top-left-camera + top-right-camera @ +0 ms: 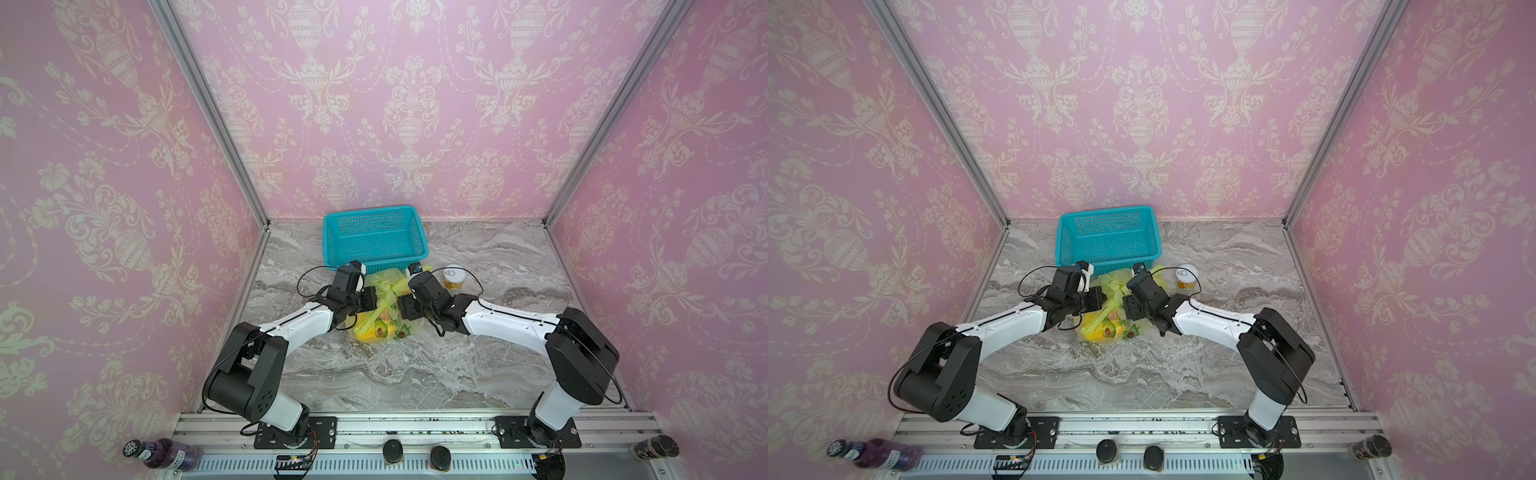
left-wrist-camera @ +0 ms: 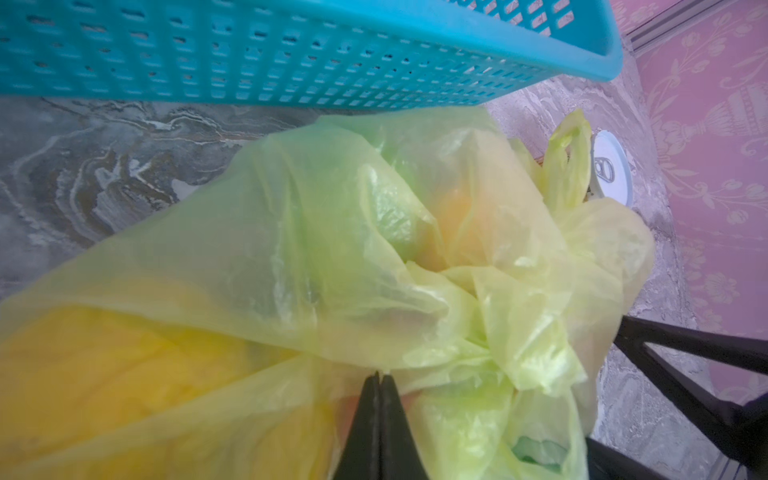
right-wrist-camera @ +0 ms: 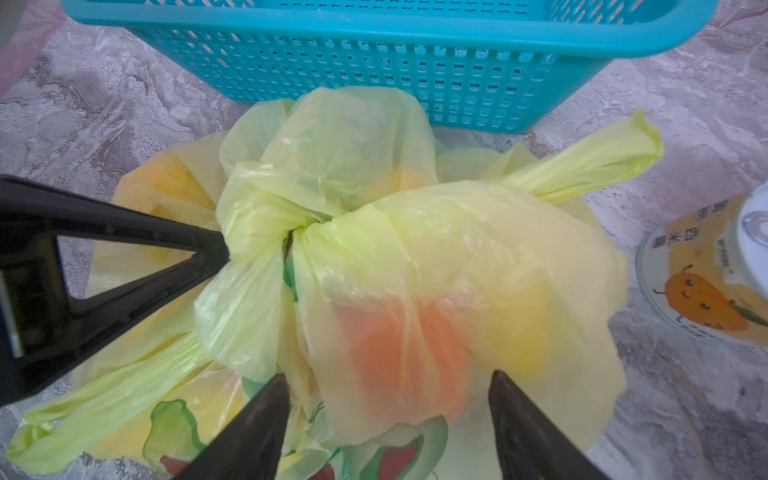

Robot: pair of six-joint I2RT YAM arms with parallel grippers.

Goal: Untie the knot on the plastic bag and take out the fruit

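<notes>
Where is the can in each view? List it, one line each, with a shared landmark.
Top view: can stands right of the bag, near the basket.
Top view: can, same spot.
Left wrist: only its lid, past a bag handle.
Right wrist: can beside the bag, cut by the frame edge.
Landmark: the basket, in all four.

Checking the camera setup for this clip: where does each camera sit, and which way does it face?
Both top views: high in front, looking down over the table; left arm, right arm show.
Left wrist: looks along shut left fingers at the plastic bag.
Right wrist: looks between open right fingers at the knot.
All share bag, basket, can.
</notes>
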